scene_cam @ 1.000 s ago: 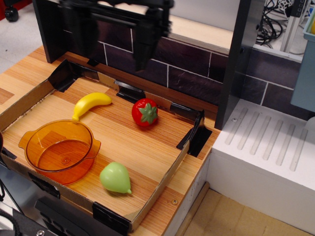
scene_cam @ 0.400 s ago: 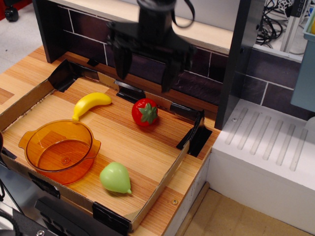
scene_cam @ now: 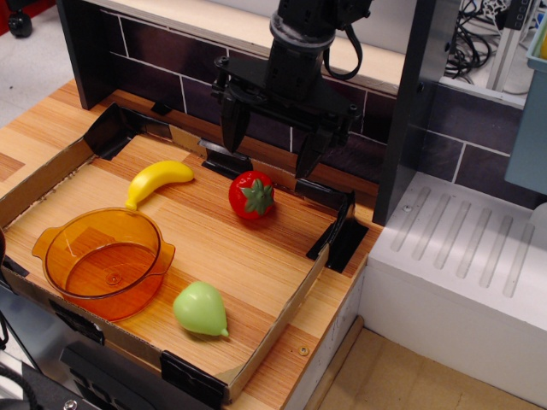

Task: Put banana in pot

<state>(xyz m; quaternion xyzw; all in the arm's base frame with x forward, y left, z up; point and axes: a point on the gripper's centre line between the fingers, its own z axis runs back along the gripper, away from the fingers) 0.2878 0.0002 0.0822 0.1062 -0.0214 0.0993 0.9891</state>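
Black gripper (scene_cam: 272,152) hangs above the back edge of a shallow wooden tray (scene_cam: 256,256), its two fingers spread wide apart and holding nothing. Just below it sits a red toy strawberry (scene_cam: 252,196). Farther left, the yellow banana (scene_cam: 159,181) lies flat on the tray floor, just behind the orange pot (scene_cam: 106,260) and outside it. A light green pear (scene_cam: 201,309) rests near the tray's front edge.
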